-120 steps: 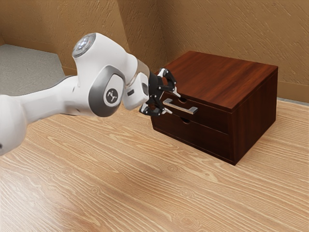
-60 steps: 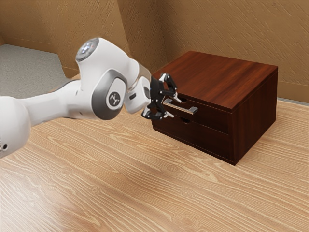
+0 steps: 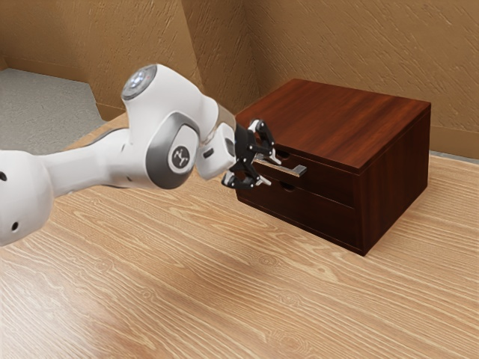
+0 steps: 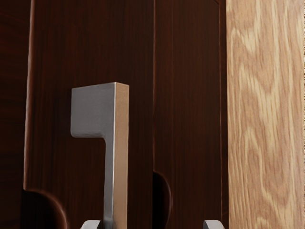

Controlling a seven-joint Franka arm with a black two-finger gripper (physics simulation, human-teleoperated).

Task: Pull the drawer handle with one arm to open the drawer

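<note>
While our gripper (image 3: 257, 158) stands open, the silver drawer handle (image 3: 286, 169) passes between its spread fingertips (image 4: 211, 224), ungripped. That handle sits on the top drawer (image 3: 329, 182) of the wooden cabinet (image 3: 344, 116), which looks closed.

Light wooden table surface (image 3: 224, 284) with wavy grain, spreading beneath the gripper (image 3: 260, 159) and well out to either side of it; the same wood appears just beside the gripper in the wrist view. Tan textured walls (image 3: 337, 37) rise behind and above the gripper and meet at a corner, with a paler baseboard (image 3: 453, 142) along their foot. Grey floor patch (image 3: 37, 105), well apart from the gripper, on the side opposite to where it points.
</note>
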